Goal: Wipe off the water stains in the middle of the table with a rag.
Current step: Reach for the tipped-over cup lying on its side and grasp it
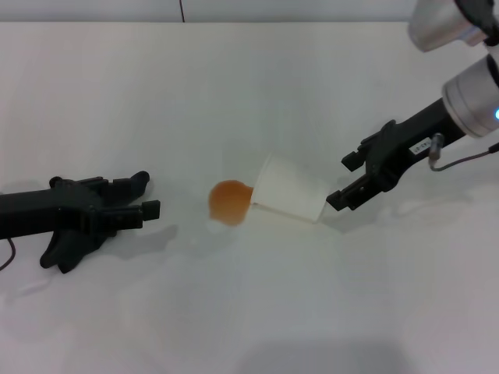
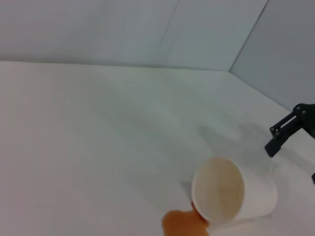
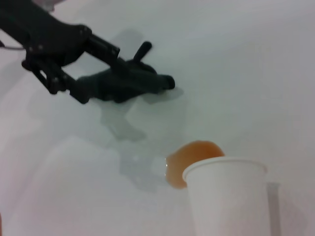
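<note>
The water stains point(image 1: 229, 202) are an orange blob in the middle of the white table point(image 1: 249, 93). They also show in the left wrist view point(image 2: 181, 224) and the right wrist view point(image 3: 193, 156). A white paper cup point(image 1: 288, 195) lies on its side with its mouth at the blob. My right gripper point(image 1: 348, 181) is open just behind the cup's base. My left gripper point(image 1: 148, 195) is open above the table, left of the blob. A black pointed shape point(image 1: 66, 249) beneath the left arm looks like the rag, but it is hard to tell apart from the arm.
The cup fills the near part of the right wrist view point(image 3: 230, 196), with the left gripper point(image 3: 157, 66) beyond the blob. The left wrist view shows the cup's pale inside point(image 2: 219, 189) and the right gripper point(image 2: 288, 132) behind it. A faint clear wet patch point(image 3: 135, 169) lies beside the blob.
</note>
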Action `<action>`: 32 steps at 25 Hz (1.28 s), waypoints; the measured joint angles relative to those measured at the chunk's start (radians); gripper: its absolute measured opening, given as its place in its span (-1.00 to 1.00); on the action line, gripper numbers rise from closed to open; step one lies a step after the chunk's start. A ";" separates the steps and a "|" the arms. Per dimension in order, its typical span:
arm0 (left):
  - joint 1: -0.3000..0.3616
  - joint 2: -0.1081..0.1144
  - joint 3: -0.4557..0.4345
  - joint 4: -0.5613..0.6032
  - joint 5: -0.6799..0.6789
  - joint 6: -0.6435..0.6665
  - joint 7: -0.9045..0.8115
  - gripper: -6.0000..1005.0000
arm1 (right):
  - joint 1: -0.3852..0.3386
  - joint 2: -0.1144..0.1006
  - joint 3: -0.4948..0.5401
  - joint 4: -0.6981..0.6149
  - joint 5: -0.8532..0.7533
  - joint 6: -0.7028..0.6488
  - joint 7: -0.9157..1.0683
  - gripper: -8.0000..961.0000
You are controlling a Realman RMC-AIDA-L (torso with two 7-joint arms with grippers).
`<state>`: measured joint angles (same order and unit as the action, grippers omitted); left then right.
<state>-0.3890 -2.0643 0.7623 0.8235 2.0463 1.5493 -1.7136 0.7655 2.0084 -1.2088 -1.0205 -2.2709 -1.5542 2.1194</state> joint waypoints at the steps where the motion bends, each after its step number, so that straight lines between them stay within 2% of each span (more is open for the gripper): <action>1: -0.003 0.000 0.000 -0.002 0.000 0.000 0.000 0.78 | 0.003 0.000 -0.010 0.000 -0.001 0.007 0.005 0.75; 13: -0.016 -0.001 0.000 -0.014 0.000 -0.010 -0.002 0.78 | 0.014 0.005 -0.130 0.009 -0.002 0.151 0.022 0.75; 32: -0.025 0.001 0.000 -0.014 0.000 -0.014 -0.003 0.77 | 0.010 0.015 -0.250 0.032 0.039 0.249 0.034 0.75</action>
<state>-0.4142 -2.0632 0.7623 0.8099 2.0464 1.5349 -1.7165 0.7751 2.0234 -1.4588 -0.9882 -2.2324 -1.3056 2.1535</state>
